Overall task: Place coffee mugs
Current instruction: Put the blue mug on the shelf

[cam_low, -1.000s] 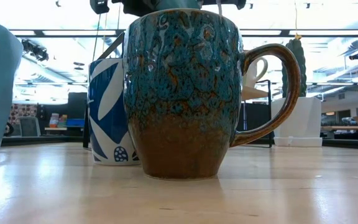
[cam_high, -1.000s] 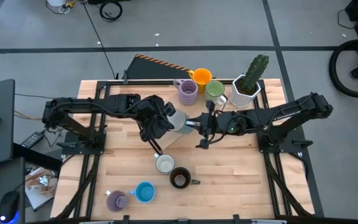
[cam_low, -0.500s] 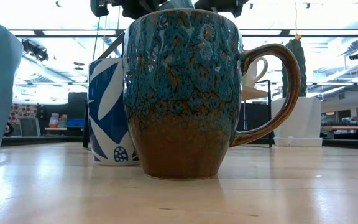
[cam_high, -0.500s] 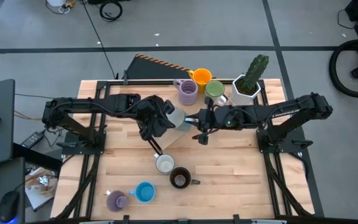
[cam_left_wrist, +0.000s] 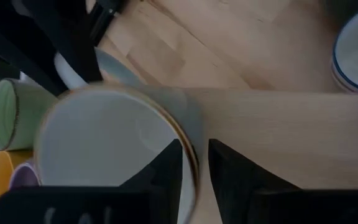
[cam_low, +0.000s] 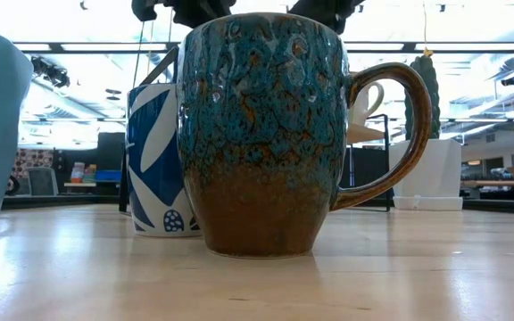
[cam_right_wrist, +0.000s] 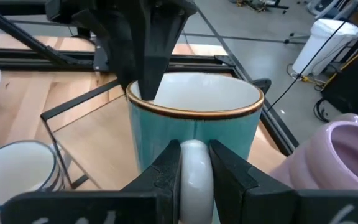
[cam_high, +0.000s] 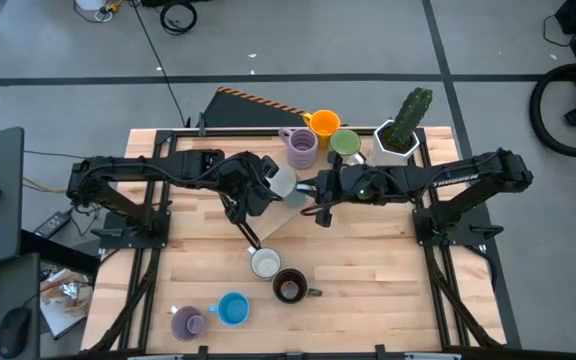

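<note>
Teal mug [cam_right_wrist: 194,121] | L end effector [cam_left_wrist: 194,163] open around rim | R end effector [cam_right_wrist: 194,167] clamps handle | no legible text

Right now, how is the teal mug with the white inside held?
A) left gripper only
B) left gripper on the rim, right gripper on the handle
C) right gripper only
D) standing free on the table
C: the left wrist view shows the left gripper open around the rim of the teal mug, while the right wrist view shows the right gripper closed around its white handle, above the table.
</note>
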